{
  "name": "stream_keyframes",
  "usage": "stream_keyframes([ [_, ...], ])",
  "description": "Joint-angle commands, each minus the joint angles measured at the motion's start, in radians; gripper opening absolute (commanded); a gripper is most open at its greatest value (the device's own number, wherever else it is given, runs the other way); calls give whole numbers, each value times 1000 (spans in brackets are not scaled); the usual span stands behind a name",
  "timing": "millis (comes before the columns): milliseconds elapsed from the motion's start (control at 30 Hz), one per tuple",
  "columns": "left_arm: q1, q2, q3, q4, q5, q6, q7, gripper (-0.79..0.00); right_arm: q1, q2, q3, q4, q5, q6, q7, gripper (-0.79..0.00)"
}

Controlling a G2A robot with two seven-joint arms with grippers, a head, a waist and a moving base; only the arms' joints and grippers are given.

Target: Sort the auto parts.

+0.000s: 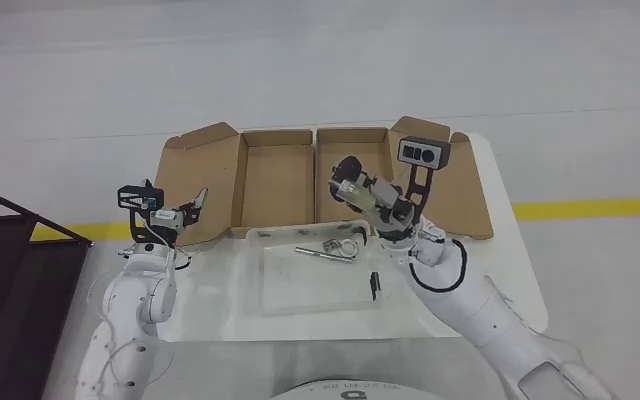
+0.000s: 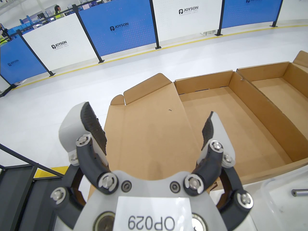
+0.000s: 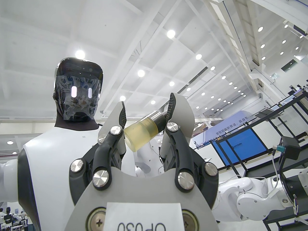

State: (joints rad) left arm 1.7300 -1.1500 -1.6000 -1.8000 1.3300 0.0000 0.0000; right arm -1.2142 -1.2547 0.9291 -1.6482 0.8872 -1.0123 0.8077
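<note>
**Though one part is held high, the tray's pieces are hard to read**

Where the clear tray lies on the tabletop, its contents are too small to name with certainty: a thin metal rod, a looped metal piece beside it, and a black part near the tray's right side. In the left wrist view the tray is cut off at the edge. The right gripper is clamped on a yellowish cylinder whose metal end is partly hidden behind one pad. That arm is bent, wrist turned upward, above the right carton. The left gripper hangs spread and unloaded, facing the open flap of the left carton.
</note>
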Motion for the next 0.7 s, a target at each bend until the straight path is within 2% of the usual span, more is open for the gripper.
stream_keyframes([
  [0, 0, 0, 0, 0, 0, 0, 0, 0, -4, -8, 11, -1, -23, 0, 0, -785],
  [100, 0, 0, 0, 0, 0, 0, 0, 0, -7, -16, 77, 11, -156, 0, 0, -785],
  [167, 0, 0, 0, 0, 0, 0, 0, 0, -21, -24, 178, 1, -370, 0, -24, -785],
  [233, 0, 0, 0, 0, 0, 0, 0, 0, -57, -39, 239, -48, -585, 0, -115, -785],
  [333, 0, 0, 0, 0, 0, 0, 0, 0, -106, -63, 260, -103, -794, 0, -264, -785],
  [467, 0, 0, 0, 0, 0, 0, 0, 0, -133, -79, 264, -136, -979, 0, -398, -785],
  [667, 0, 0, 0, 0, 0, 0, 0, 0, -138, -86, 248, -125, -1142, 0, -534, -785],
])
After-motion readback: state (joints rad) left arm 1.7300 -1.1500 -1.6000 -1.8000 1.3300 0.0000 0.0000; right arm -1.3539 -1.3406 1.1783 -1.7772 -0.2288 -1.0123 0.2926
